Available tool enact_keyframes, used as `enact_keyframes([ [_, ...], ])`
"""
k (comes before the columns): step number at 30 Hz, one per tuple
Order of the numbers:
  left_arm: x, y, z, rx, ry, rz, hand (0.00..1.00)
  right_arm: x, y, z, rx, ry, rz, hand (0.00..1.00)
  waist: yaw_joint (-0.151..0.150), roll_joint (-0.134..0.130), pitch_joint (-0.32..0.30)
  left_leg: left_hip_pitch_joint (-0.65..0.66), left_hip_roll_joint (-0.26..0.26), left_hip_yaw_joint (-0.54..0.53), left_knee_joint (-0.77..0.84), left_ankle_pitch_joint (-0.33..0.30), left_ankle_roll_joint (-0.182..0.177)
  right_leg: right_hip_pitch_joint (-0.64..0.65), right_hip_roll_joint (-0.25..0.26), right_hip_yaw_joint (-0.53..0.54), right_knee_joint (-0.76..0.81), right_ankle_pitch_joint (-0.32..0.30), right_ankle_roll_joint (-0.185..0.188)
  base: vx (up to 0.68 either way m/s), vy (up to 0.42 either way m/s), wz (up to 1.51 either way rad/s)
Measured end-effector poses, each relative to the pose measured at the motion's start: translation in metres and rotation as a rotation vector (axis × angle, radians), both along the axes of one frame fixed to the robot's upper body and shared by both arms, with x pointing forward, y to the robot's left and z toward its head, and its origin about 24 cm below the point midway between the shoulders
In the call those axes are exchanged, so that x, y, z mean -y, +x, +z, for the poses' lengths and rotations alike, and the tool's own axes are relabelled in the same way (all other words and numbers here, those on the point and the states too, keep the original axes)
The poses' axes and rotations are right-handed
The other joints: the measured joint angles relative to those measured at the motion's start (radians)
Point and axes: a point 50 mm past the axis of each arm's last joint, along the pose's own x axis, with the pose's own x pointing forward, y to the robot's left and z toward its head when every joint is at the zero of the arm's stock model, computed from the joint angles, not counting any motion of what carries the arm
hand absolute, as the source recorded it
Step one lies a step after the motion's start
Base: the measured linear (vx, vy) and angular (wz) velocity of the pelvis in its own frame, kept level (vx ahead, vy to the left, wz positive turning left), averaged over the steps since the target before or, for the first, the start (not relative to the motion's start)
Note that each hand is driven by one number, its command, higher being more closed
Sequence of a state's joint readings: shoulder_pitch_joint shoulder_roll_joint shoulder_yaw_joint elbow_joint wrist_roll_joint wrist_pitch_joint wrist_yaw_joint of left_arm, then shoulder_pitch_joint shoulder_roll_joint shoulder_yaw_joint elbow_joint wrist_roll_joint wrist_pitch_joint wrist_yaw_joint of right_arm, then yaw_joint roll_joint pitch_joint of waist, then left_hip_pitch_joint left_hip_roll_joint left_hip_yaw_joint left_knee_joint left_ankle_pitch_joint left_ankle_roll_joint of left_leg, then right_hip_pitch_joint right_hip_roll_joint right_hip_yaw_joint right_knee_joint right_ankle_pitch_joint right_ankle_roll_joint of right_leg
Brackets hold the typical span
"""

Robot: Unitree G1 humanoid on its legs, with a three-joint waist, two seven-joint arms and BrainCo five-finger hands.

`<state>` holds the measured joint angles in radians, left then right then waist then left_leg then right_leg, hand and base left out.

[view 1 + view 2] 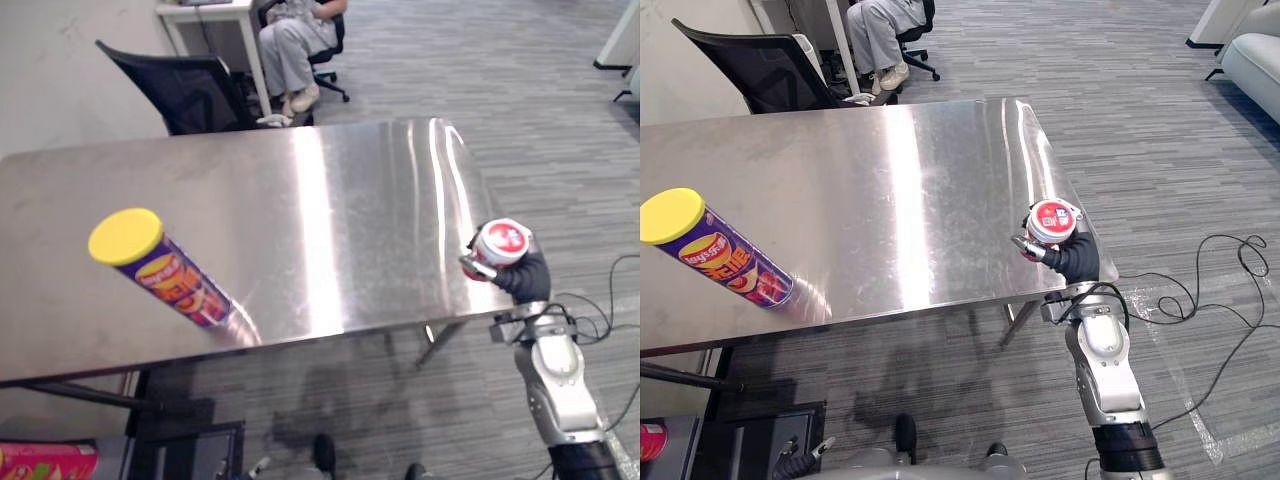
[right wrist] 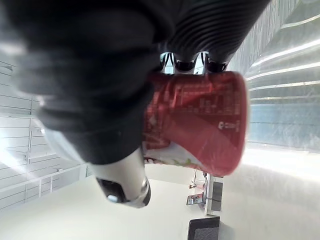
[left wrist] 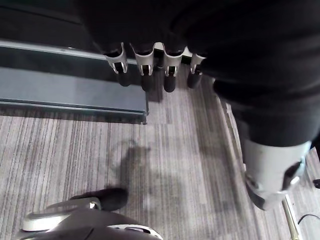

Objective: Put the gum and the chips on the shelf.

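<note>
Finding: the gum (image 1: 1052, 221) is held in the right robot hand (image 1: 1076, 262), whose fingers are curled round the red tub's side, with the white lid turned upward. The tub is carried at the near right corner of the worktop (image 1: 330, 200). It is lifted clear of the steel.

The chips (image 1: 160, 267) are found well apart from that robot hand, far to its left, standing untouched on the worktop. The left robot hand (image 3: 144, 67) is hung low over the floor, fingers straight and relaxed, with nothing held.

Step judged in hand: the gum is to be carried to the shelf. A firm wrap and an upright tub are advised for the carry. The worktop edge should be cleared before any turn, and release should be made only once the base is seated on the shelf.
</note>
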<state>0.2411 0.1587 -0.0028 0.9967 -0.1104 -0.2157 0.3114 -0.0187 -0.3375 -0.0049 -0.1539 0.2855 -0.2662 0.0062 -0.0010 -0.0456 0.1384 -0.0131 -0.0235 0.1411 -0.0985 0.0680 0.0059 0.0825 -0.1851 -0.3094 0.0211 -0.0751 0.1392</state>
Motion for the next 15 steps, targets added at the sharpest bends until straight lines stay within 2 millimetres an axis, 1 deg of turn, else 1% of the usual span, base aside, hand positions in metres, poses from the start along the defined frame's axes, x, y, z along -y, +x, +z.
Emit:
enact_keyframes([
  [2,0.001,0.001,0.0,0.002,-0.002,-0.001,0.0,0.005,-0.003,-0.003,-0.011,0.001,-0.02,1.0,-0.003,0.005,-0.008,0.0,-0.001,-0.018,0.0,0.002,0.003,0.009,-0.004,-0.015,0.003,-0.002,-0.001,0.01,0.018,0.23],
  [4,0.002,-0.001,-0.001,-0.005,-0.003,-0.002,0.0,0.008,-0.003,-0.003,-0.011,0.002,-0.035,1.0,0.0,0.009,-0.011,0.003,-0.006,-0.022,0.0,0.003,0.004,0.004,-0.011,-0.016,0.024,-0.014,-0.002,-0.01,0.034,0.14],
  [7,0.001,-0.005,-0.001,-0.014,-0.001,-0.002,0.0,0.01,-0.004,-0.004,-0.015,0.009,-0.053,1.0,-0.001,0.01,-0.012,0.009,-0.013,-0.038,0.001,0.002,0.0,-0.01,-0.026,-0.016,0.086,-0.047,-0.006,-0.03,0.038,0.15],
  [9,0.001,-0.009,-0.001,-0.022,-0.001,0.001,0.0,0.011,-0.008,-0.009,-0.037,0.009,-0.06,1.0,0.003,0.009,-0.015,0.018,-0.016,-0.044,0.001,0.004,-0.001,-0.008,-0.031,-0.014,0.111,-0.062,-0.008,-0.03,0.018,0.11],
  [11,0.001,-0.013,-0.002,-0.032,-0.001,0.006,0.0,0.011,-0.009,-0.011,-0.045,0.008,-0.06,1.0,0.003,0.007,-0.014,0.017,-0.015,-0.051,0.001,0.008,-0.002,-0.013,-0.032,-0.017,0.13,-0.079,-0.023,-0.03,-0.006,0.13],
  [13,0.0,-0.013,-0.002,-0.034,-0.002,0.012,0.0,0.011,-0.009,-0.011,-0.047,0.015,-0.053,1.0,0.0,0.003,-0.011,-0.019,-0.011,-0.067,0.067,-0.014,-0.004,-0.022,-0.033,-0.025,0.154,-0.092,-0.035,-0.04,-0.02,0.23],
  [14,0.0,-0.012,-0.001,-0.027,-0.004,0.024,0.0,0.01,-0.009,-0.011,-0.045,0.018,-0.039,1.0,0.005,0.001,-0.008,-0.062,-0.002,-0.072,0.147,-0.041,0.0,-0.027,-0.027,-0.028,0.165,-0.094,-0.039,-0.07,-0.051,0.26],
  [15,0.0,-0.011,-0.001,-0.024,-0.004,0.031,0.0,0.008,-0.007,-0.008,-0.035,0.029,-0.015,1.0,0.009,0.007,-0.002,-0.115,0.015,-0.093,0.245,-0.073,-0.002,-0.025,-0.011,-0.042,0.172,-0.094,-0.038,-0.09,-0.062,0.27],
])
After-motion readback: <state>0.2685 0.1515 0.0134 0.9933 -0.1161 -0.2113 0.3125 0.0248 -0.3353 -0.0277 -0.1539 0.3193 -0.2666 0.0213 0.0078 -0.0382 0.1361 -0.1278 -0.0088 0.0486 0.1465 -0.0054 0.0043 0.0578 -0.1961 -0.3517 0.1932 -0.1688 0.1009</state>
